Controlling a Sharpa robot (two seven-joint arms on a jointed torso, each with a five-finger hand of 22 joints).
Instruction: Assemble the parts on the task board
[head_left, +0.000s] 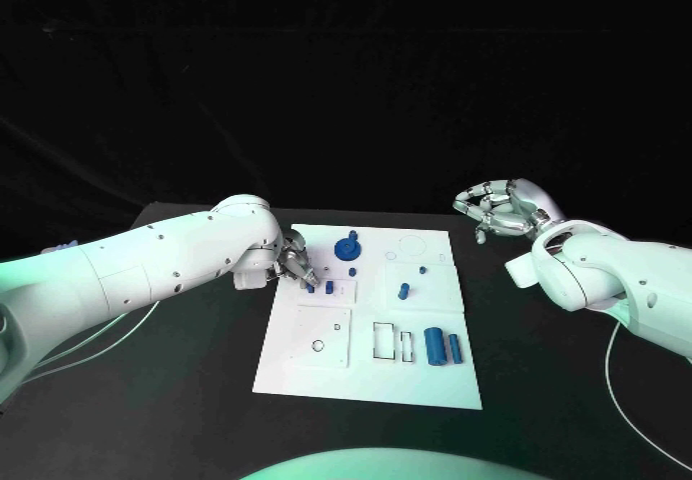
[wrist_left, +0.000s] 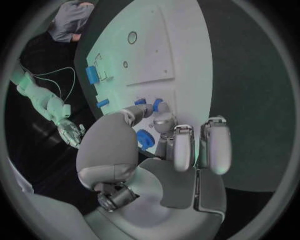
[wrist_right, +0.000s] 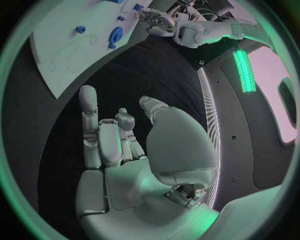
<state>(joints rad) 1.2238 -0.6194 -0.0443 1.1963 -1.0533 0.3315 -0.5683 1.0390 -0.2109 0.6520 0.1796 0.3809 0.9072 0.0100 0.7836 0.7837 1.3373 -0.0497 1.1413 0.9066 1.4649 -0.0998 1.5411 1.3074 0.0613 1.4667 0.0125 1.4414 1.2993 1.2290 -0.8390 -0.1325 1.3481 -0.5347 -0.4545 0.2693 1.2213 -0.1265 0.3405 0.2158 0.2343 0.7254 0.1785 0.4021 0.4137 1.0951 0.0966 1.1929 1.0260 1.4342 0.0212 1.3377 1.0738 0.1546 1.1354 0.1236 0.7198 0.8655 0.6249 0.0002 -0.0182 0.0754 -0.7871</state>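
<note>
Your left hand (head_left: 293, 266) was above the board (head_left: 303, 360), its fingertips (wrist_left: 145, 111) over a small blue part (head_left: 323, 288); a blue disc (head_left: 348, 247) stood just beyond. Your right hand (head_left: 493, 208) hung off the board's far right corner, fingers curled, holding nothing.

A robotics lab or test studio. A matte black table (head_left: 188, 330) carries a flat white task board (head_left: 303, 365) at centre. Black drapes hang at twelve o'clock.

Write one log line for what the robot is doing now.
left hand: fingers above small blue part on task board | right hand: raised off board, holding nothing
</note>
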